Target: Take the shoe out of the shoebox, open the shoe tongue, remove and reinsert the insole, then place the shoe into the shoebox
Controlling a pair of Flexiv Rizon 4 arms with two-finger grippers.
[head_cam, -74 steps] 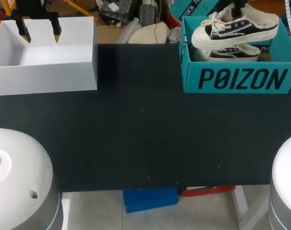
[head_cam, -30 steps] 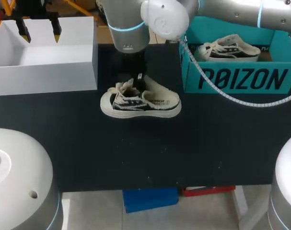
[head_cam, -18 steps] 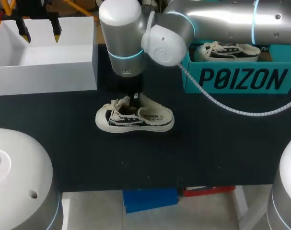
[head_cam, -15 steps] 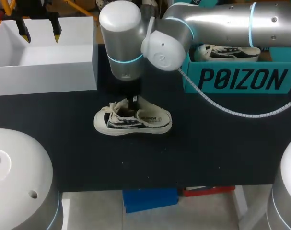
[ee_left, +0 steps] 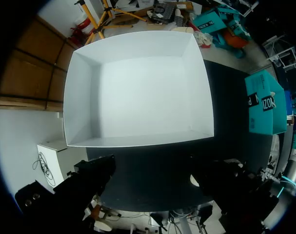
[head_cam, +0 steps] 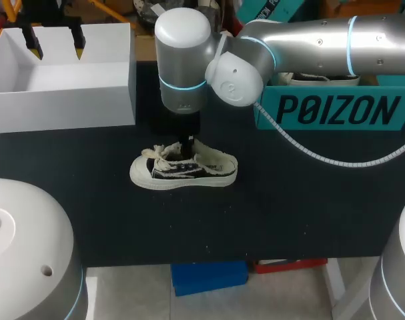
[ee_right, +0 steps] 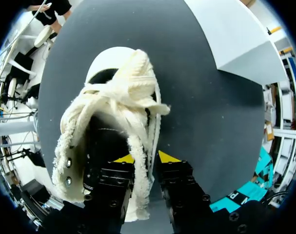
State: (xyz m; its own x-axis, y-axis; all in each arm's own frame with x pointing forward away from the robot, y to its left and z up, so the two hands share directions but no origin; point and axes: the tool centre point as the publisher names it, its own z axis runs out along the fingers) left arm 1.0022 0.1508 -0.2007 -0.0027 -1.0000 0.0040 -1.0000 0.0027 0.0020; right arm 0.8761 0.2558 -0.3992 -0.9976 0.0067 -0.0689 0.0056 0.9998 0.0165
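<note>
The right gripper [ee_right: 147,158] is opening on the sneaker [ee_right: 113,112]. One yellow-tipped finger is sitting inside the shoe's opening and the other outside it, so the frayed cream collar wall is loosely between them. The right arm [head_cam: 309,37] is coming in above the teal shoebox [head_cam: 335,110] and reaching down past its left end to the shoe. The sneaker is resting upright on its sole on the black table [head_cam: 289,200], outside the shoebox, to its left and nearer the robot. Its heel is pointing back toward the shoebox and its white toe cap away from it, with the cream laces bunching loosely over the tongue. A grey cable [head_cam: 335,158] is hanging from the arm and curving over the table in front of the shoebox. Inside the shoebox, mostly hidden behind the arm, what looks like a second sneaker [head_cam: 315,78] is lying.

The left gripper [head_cam: 57,50] is hovering well to the left of the shoebox, with its fingers spread apart and holding nothing. It is hanging over the open white box [head_cam: 62,87], which is sitting along the same far edge of the table as the shoebox.
</note>
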